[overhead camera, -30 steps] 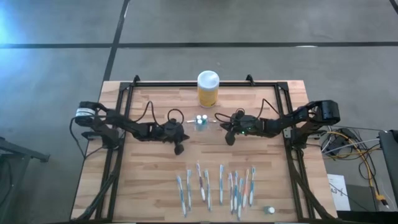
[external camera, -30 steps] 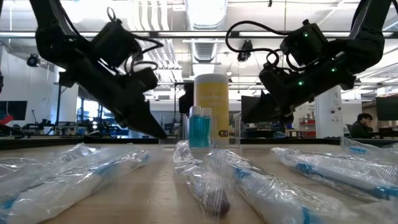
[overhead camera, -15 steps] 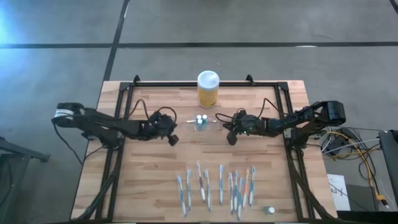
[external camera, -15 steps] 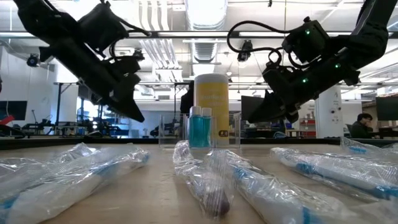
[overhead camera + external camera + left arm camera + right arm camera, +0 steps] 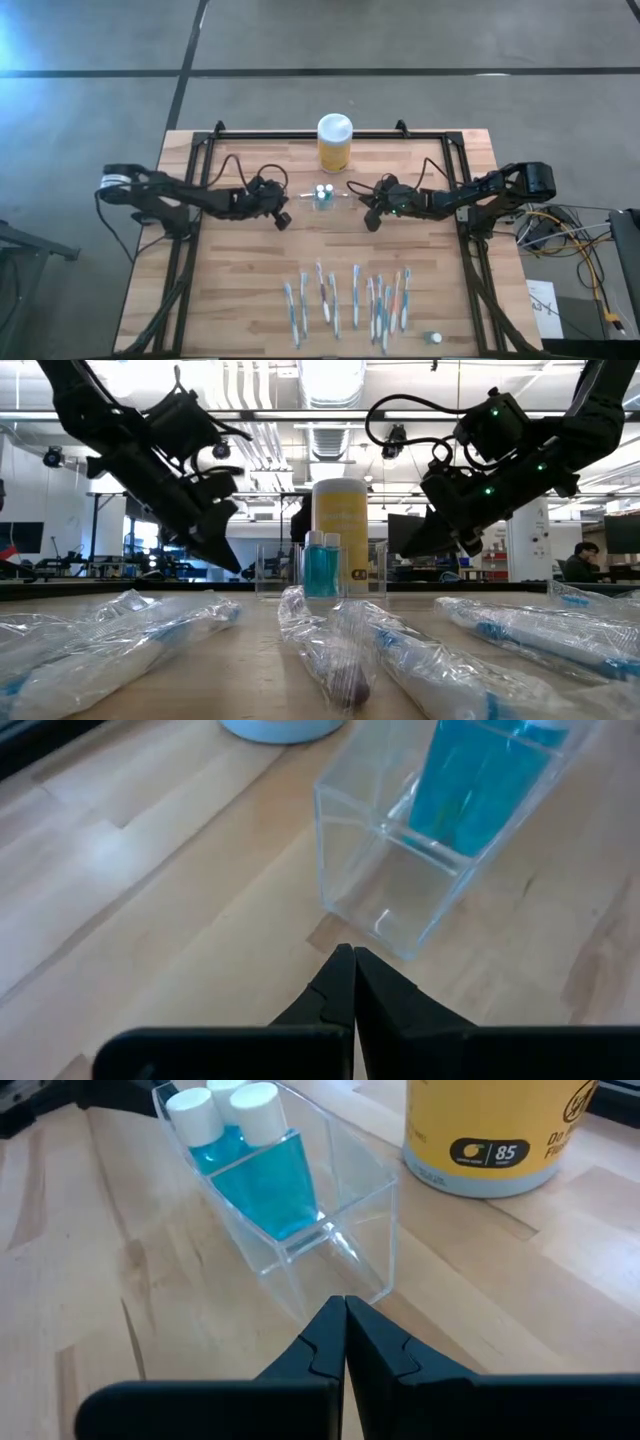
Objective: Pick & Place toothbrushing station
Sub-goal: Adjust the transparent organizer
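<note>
Closed grippers flanking toothbrushing station (image 5: 330, 197)

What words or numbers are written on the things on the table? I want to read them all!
"85": in a dark oval badge on the yellow jar, beside a small round logo too small to read.
"D..." and "F...": the starts of two dark words at that jar's edge, cut off by the picture.
Dark label patch low on the same jar in the low view: too blurred to read.
Blue bottles, clear holder, wrapped toothbrushes: no readable text.

On the yellow jar (image 5: 487, 1132) we can read only "85" beside a round emblem (the letters next to it run off, unreadable).
</note>
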`<state>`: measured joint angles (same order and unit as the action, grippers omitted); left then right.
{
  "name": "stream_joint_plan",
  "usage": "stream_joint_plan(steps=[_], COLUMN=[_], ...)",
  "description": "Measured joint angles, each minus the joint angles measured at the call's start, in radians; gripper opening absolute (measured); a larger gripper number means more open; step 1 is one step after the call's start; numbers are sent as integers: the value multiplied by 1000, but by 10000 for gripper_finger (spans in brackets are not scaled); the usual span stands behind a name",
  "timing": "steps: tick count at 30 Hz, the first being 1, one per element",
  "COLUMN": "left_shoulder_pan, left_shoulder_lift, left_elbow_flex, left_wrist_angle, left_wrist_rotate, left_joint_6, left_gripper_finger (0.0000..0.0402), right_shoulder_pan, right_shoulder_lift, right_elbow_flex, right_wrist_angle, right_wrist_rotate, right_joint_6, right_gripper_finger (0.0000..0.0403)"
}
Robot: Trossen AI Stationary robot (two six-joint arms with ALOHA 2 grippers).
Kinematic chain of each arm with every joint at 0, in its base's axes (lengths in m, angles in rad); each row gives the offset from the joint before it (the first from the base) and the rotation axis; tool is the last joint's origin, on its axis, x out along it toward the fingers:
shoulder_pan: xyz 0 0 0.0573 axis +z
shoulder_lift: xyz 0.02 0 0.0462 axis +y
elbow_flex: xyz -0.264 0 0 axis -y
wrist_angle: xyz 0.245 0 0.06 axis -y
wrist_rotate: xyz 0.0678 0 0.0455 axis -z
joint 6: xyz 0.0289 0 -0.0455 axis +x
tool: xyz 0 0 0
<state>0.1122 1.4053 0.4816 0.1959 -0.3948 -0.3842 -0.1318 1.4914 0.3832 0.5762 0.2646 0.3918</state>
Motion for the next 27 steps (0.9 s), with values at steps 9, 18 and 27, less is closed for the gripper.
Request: stream_joint_plan(steps=[9, 18, 27], left_shoulder_pan=[28, 34, 35], left_shoulder_lift=[65, 144, 199], left_elbow_flex=[0, 43, 115], left_wrist_angle=[97, 100, 100], left_wrist_rotate=[82, 110, 134], left_joint_6=[21, 43, 72], left_gripper_finger=[2, 1, 1], right_shoulder_pan=[-1, -2, -2], right_shoulder_lift=[0, 0, 0], right_elbow_flex=[0, 0, 0], right_wrist_angle=[-21, -20, -21], right_wrist_rotate=[0, 0, -3], right_joint_6=[-7, -10, -29], right_gripper_finger=[8, 8, 8])
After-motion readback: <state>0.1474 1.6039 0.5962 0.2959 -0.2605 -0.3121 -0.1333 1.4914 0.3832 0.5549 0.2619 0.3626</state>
